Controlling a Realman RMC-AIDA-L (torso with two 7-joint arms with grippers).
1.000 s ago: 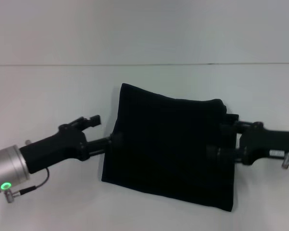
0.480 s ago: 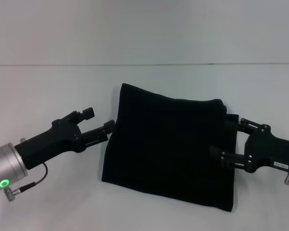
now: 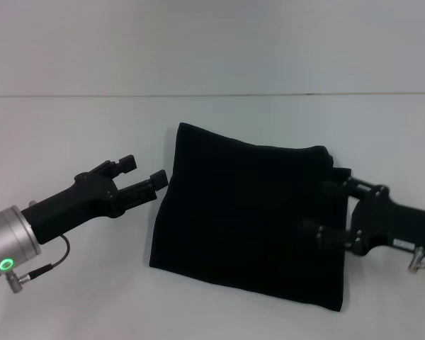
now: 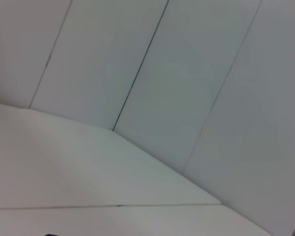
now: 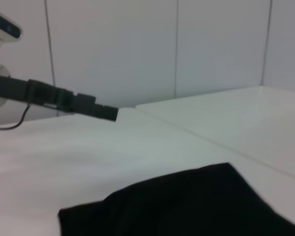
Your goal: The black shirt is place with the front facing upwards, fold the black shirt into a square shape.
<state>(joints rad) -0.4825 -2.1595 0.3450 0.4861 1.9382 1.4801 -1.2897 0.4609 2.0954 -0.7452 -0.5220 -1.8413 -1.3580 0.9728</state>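
Note:
The black shirt point(image 3: 248, 219) lies folded into a rough square in the middle of the white table point(image 3: 78, 127). Its letters and neck label are hidden. My left gripper point(image 3: 143, 172) is open and empty, just left of the shirt's left edge and apart from it. My right gripper point(image 3: 321, 208) is open and empty, with its fingers spread over the shirt's right edge. The right wrist view shows the shirt point(image 5: 187, 206) close by and the left gripper point(image 5: 96, 110) farther off. The left wrist view shows only table and wall.
The white table runs back to a pale panelled wall point(image 3: 212, 42). Bare table top lies on all sides of the shirt. A grey cuff with a green light point(image 3: 7, 265) sits on my left arm at the lower left.
Both grippers have stayed open. The left one has drawn back to the left and risen a little. The shirt has stayed in place.

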